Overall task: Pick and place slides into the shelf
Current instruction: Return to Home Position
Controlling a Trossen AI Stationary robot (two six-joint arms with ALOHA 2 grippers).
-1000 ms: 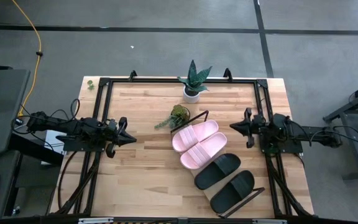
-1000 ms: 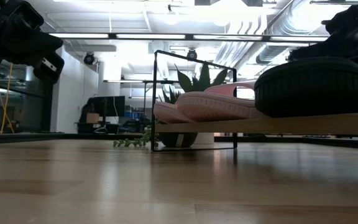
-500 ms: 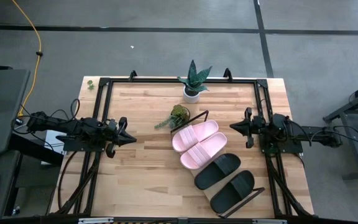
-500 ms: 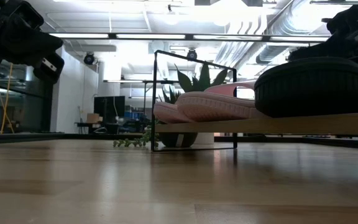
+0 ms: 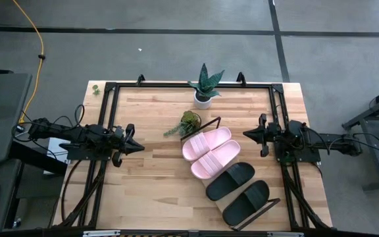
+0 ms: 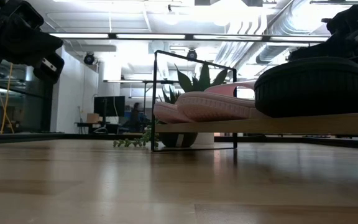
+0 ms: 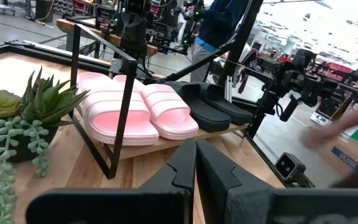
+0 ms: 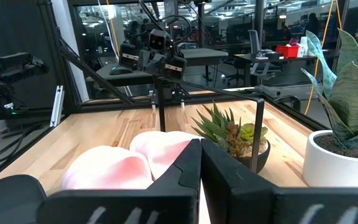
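Two light pink slides [image 5: 207,153] and two black slides [image 5: 239,191] lie side by side on the shelf [image 5: 272,203], a light-wood board with black wire ends that stands slantwise on the table. In the left wrist view the pink slides [image 7: 132,109] and black slides [image 7: 207,107] rest sole-down on the board. My left gripper [image 5: 140,148] hovers shut at the table's left side, clear of everything. My right gripper [image 5: 246,133] hovers shut at the right side, just right of the pink slides [image 8: 129,163].
A small succulent in a dark pot [image 5: 189,122] stands beside the shelf's far end. A spiky plant in a white pot [image 5: 204,87] stands at the far edge. Bare wood lies between the left gripper and the shelf. A person's blurred hand [image 7: 334,132] shows beyond the table.
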